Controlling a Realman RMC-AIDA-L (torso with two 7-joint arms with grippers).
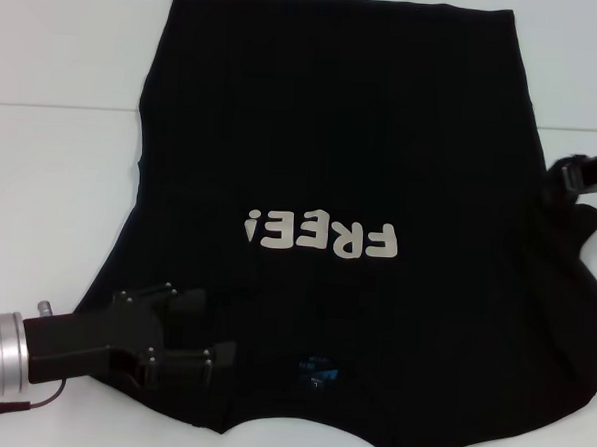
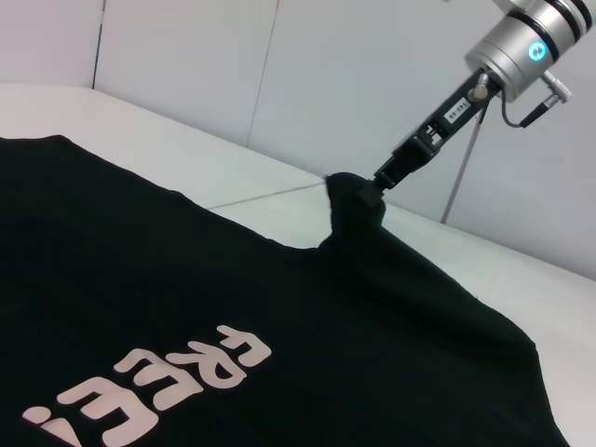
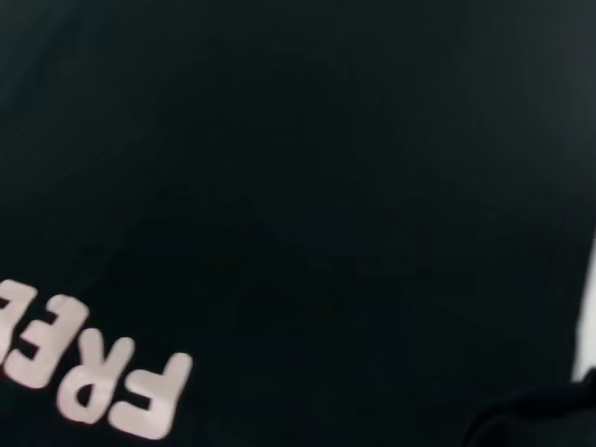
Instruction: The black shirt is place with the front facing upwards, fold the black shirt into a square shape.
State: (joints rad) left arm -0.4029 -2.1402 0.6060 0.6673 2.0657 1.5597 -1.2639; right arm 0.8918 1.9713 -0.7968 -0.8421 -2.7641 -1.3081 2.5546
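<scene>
While our right gripper (image 1: pixel 573 178) at three o'clock pinched the black shirt (image 1: pixel 333 135) edge, our left gripper (image 1: pixel 198 330), fingers parted at seven o'clock, needed a matching hold

White table (image 1: pixel 51 161) carrying the black shirt (image 1: pixel 343 136), which lies spread flat with its front upward and covers most of the surface ahead of the robot. The white lettering "FREE!" (image 1: pixel 318 235) reads inverted in the head view, and the blue neck label (image 1: pixel 316 370) sits near the robot's edge. Bare tabletop shows along the left and far sides. At the right edge, the shirt fabric is raised off the table.
</scene>
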